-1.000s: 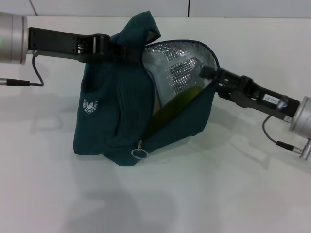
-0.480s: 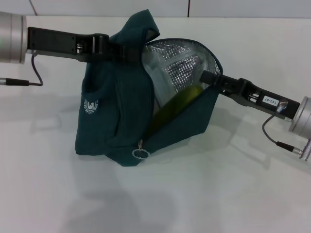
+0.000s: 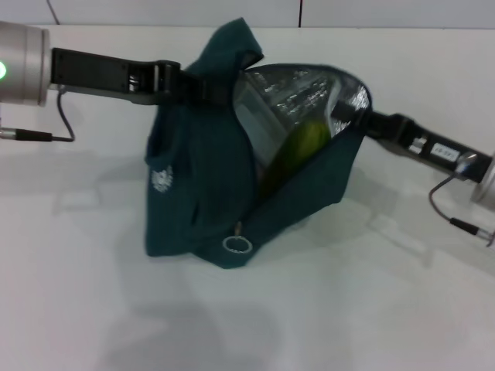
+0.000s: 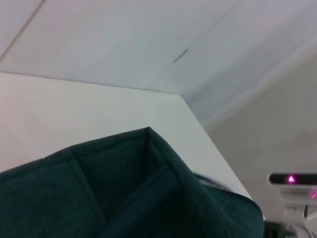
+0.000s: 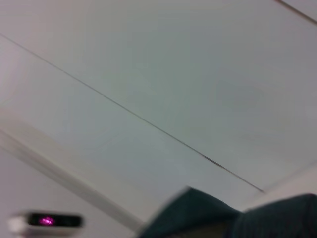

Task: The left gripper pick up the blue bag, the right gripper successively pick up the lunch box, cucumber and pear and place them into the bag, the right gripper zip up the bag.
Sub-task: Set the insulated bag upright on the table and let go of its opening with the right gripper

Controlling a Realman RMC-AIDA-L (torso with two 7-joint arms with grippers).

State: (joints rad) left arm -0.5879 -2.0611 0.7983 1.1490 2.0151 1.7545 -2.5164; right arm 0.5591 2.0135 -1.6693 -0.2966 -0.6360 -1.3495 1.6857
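One blue bag (image 3: 201,185) stood on the white table (image 3: 348,309), its mouth gaping toward the robot's right and its silver lining (image 3: 290,89) catching the light. Something green lay slanted inside the opening, most likely the cucumber (image 3: 298,147), though only part of it showed and its outline was soft. Of the lunch box and the pear I could make out nothing; the fabric hid whatever else lay inside. A small pale logo (image 3: 161,179) sat on the bag's side, too blurred to read, and the metal zipper ring (image 3: 236,245) hung low at the front corner, near the table.

The left gripper (image 3: 203,83) reached in level from the robot's left at the height of the bag's top, its fingers clamped on the bunched fabric beside the raised handle (image 3: 236,42). The right gripper (image 3: 357,120) came in from the robot's right, sloping slightly up toward the rim of the opening; its tip was lost against the bag's edge, so I could not tell how its fingers stood.

Both wrist cameras caught dark teal cloth (image 4: 124,193), pale surfaces behind it and a device with a pink light.
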